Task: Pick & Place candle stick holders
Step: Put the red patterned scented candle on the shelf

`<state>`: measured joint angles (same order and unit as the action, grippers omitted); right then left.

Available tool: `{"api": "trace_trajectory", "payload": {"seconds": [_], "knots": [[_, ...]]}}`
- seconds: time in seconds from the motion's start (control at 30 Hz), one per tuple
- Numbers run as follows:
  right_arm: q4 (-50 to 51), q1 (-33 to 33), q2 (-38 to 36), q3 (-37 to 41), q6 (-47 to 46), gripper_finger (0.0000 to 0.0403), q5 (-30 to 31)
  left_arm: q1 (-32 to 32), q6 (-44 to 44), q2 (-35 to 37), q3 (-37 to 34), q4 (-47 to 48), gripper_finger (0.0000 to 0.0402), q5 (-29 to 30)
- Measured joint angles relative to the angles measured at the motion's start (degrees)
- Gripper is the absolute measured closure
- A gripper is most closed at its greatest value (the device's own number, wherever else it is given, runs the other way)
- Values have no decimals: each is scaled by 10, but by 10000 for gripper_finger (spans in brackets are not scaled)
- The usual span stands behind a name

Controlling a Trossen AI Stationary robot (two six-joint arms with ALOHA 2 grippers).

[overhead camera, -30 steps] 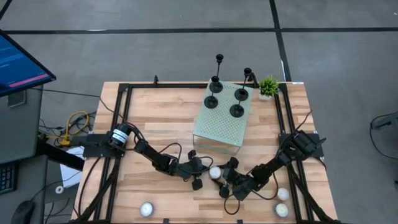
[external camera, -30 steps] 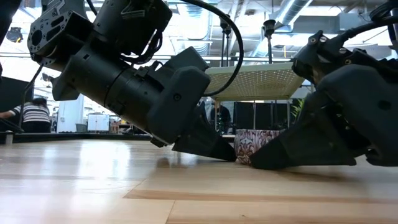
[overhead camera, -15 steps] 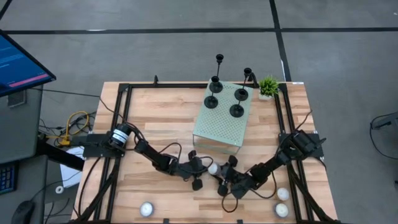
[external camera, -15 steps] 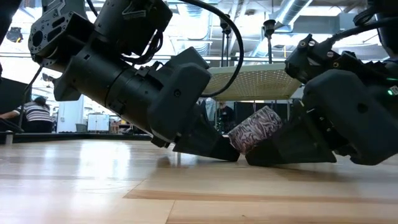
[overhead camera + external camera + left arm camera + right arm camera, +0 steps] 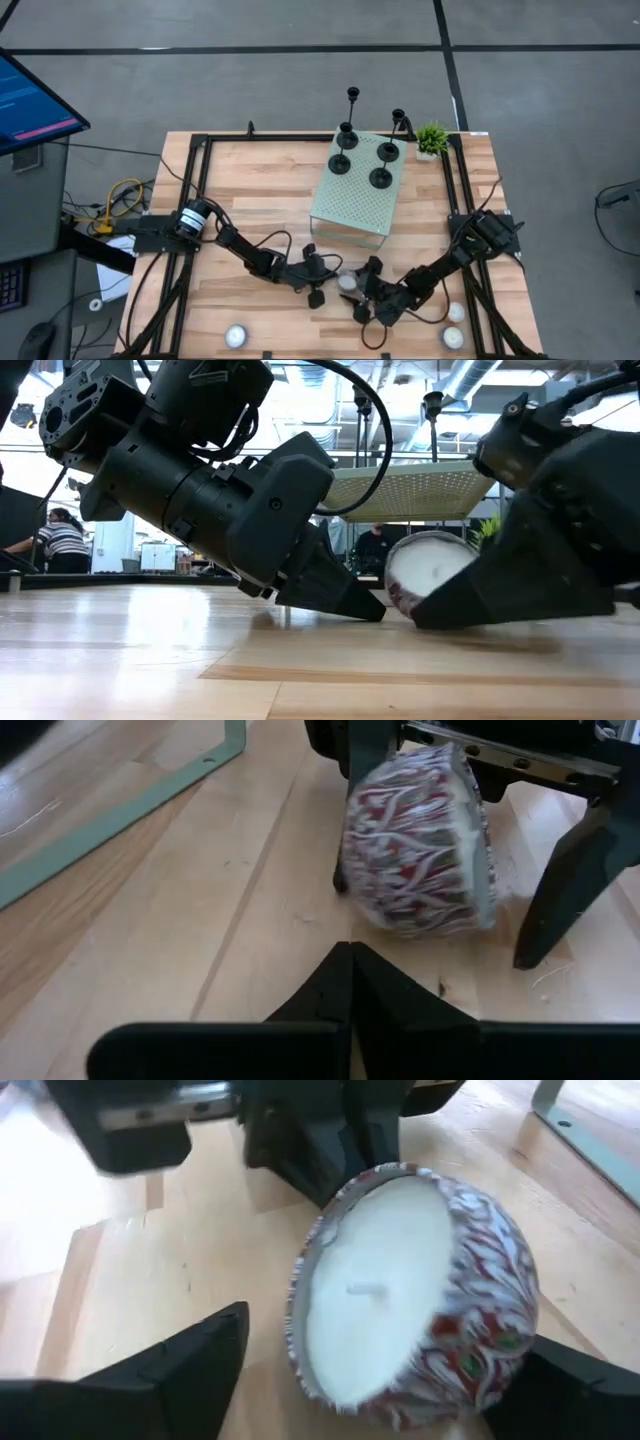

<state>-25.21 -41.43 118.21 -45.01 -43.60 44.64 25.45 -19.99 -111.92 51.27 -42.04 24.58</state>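
Observation:
Four black candle stick holders [image 5: 381, 176] stand on disc bases on the far part of a raised green perforated stand [image 5: 356, 205]; no gripper is near them. Near the table's front, a candle in a red-and-white patterned cup [image 5: 348, 283] lies tipped on its side, wax face toward my right gripper [image 5: 390, 1335]. That gripper [image 5: 358, 288] is open, with a finger on either side of the candle. My left gripper [image 5: 350, 952] is shut, its tip at the cup's bottom edge [image 5: 392, 598]. My left gripper's shut tip [image 5: 378, 612] comes level from the table's left, at the lower edge of the cup's bottom; I cannot tell whether it touches. My right gripper is open around the candle, coming level from the right. The tipped cup's patterned wall [image 5: 515, 1335] lies close against one finger [image 5: 575, 1380]; the other finger [image 5: 195, 1350] stands apart.
Three white tealight candles lie near the front edge, one at the left [image 5: 236, 335] and two at the right [image 5: 455, 313]. A small green plant [image 5: 432, 137] stands at the far right. A dark metal frame [image 5: 190, 190] rims the table. A person [image 5: 60, 540] sits in the room behind.
The patterned candle stood upright between the two grippers a second ago. It has tipped over onto its side, its wax face turning toward my right gripper and the table's near edge. My right gripper has shifted a little around it.

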Motion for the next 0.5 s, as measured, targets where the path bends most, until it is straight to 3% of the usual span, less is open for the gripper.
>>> {"api": "trace_trajectory", "payload": {"seconds": [0.5], "knots": [[-31, 32, -1, 2, 187, 71, -13, 0, 0, 0, 0, -1, 397, -10]]}}
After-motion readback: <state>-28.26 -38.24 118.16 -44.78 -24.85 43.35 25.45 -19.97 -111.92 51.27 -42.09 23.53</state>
